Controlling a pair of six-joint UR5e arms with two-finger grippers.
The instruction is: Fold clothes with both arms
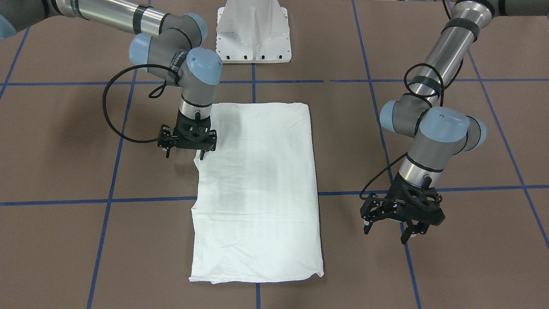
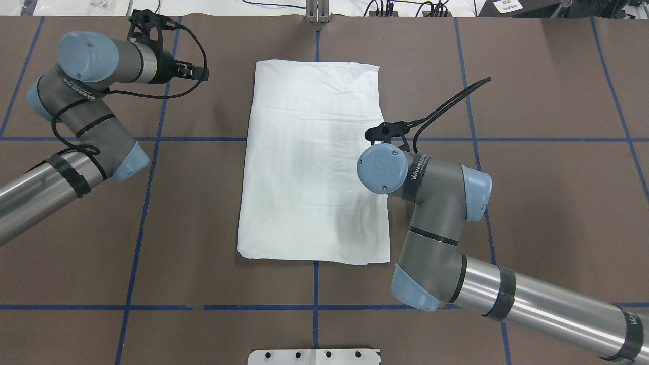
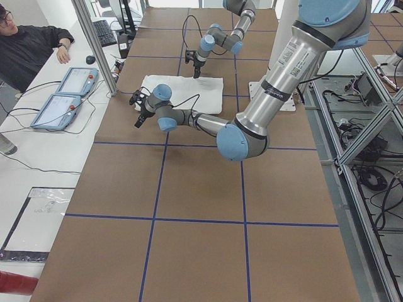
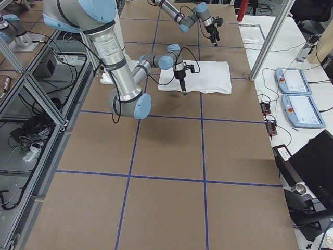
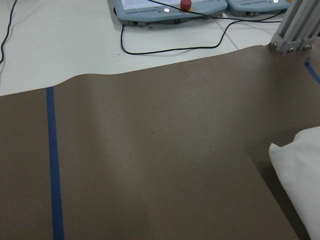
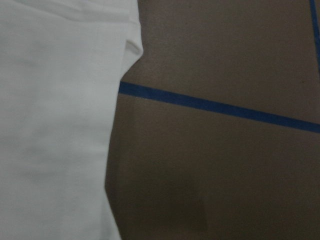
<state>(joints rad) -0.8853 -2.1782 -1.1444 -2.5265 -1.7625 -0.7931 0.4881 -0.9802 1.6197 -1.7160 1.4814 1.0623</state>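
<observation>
Two grippers show spread fingers from the front: right gripper [image 1: 184,153] at the folded white T-shirt [image 1: 257,189] edge, left gripper [image 1: 385,234] well apart over the table [image 1: 64,150]. Overhead, the wrist hides the right fingers.

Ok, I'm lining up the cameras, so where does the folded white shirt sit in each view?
Front-facing: shirt centre.
Overhead: shirt centre.
Exterior left: shirt top centre, far.
Exterior right: shirt top centre, far.
Left wrist: shirt corner, lower right.
Right wrist: shirt fills left side.
Shared landmark: blue tape lines on the brown table.
</observation>
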